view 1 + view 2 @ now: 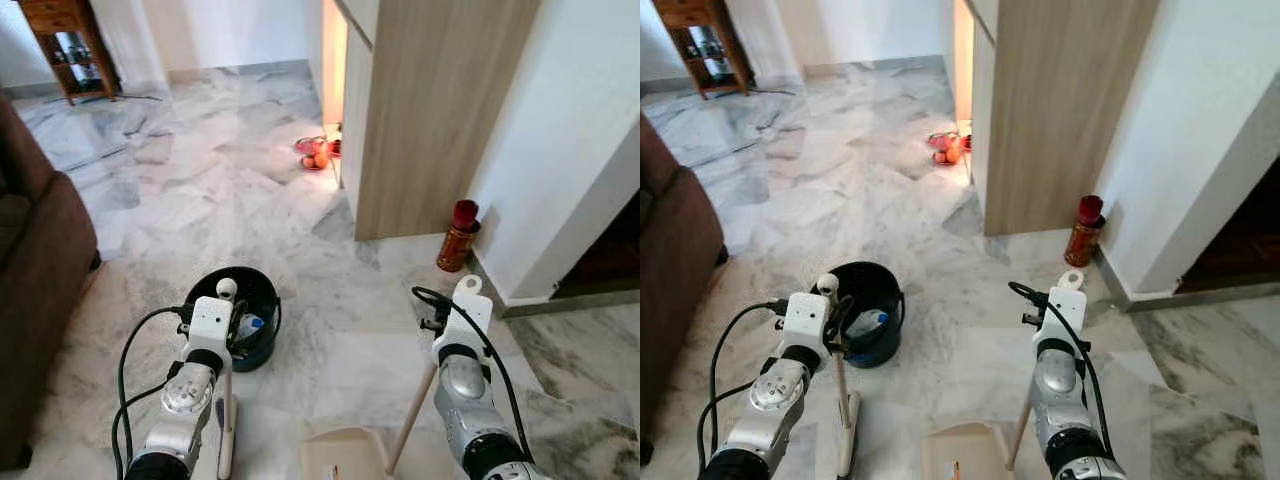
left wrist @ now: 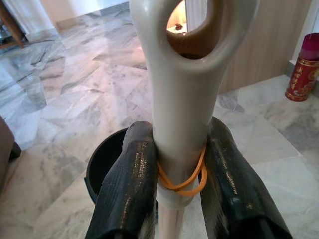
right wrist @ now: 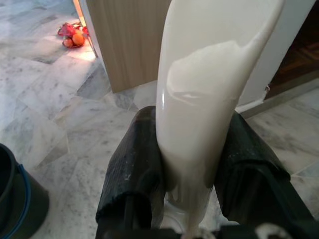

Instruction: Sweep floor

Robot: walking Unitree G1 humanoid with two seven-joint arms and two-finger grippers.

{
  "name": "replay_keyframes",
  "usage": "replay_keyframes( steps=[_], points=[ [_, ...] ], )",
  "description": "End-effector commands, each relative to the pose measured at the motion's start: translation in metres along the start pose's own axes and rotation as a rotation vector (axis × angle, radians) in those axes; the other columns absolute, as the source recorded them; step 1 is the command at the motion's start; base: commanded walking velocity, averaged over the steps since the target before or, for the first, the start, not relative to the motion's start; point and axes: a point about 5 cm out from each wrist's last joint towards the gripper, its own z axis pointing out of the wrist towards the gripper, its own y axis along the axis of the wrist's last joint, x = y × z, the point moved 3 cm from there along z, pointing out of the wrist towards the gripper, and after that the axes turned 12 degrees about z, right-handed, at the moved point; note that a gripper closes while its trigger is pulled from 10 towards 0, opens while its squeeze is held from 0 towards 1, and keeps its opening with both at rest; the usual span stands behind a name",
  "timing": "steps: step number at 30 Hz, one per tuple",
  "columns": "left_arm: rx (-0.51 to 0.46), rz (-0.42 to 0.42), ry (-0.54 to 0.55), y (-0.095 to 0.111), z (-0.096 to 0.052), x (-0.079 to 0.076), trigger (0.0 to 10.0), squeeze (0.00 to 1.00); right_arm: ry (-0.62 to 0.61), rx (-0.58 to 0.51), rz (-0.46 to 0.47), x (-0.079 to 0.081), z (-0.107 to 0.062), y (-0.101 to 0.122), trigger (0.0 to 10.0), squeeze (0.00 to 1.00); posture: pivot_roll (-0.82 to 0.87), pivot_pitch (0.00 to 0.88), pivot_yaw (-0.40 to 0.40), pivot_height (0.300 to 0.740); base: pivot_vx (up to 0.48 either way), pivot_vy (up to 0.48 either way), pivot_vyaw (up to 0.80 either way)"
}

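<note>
over marble floor (image 1: 330, 300), left fingers (image 2: 127, 184) clamp the broom handle (image 2: 182, 109), right fingers (image 3: 134, 169) clamp the dustpan handle (image 3: 204, 99)

Broom (image 2: 182, 124): cream handle with hanging loop and orange rubber band, upright, near left. Dustpan (image 1: 345, 455): beige pan on floor, near centre; its long cream handle (image 3: 199, 114) slants up to the right.

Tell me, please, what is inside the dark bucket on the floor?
Inside the dark bucket a pale, bottle-like item with a blue part shows. The left gripper and its broom handle cover the rest.
</note>
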Motion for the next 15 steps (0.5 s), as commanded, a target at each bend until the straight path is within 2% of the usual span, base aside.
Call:
replay_keyframes(
  steps=[1,9,13,15],
  points=[
    [-0.002,0.001,0.005,0.0016,0.0012,0.003,10.0,0.0,-0.007,0.009,-0.019,-0.0014,0.0006,-0.0009,10.0,0.0,0.11,0.0,0.046,0.74,0.0,0.0,-0.8],
    [0.007,0.043,-0.006,-0.0012,0.0008,0.0022,10.0,0.0,-0.009,0.011,-0.023,-0.0014,0.0006,-0.0011,10.0,0.0,0.11,0.0,0.046,0.74,0.0,0.0,-0.8],
    [0.008,0.039,-0.007,-0.0017,0.0009,0.0023,10.0,0.0,-0.01,0.012,-0.023,-0.0017,0.0006,-0.0016,10.0,0.0,0.11,0.0,0.046,0.74,0.0,-0.241,-0.8],
    [0.009,0.037,-0.008,-0.0017,0.0011,0.0022,10.0,0.0,-0.011,0.013,-0.024,-0.0018,0.0006,-0.0015,10.0,0.0,0.11,0.0,0.047,0.74,0.0,0.0,-0.8]
  ],
)
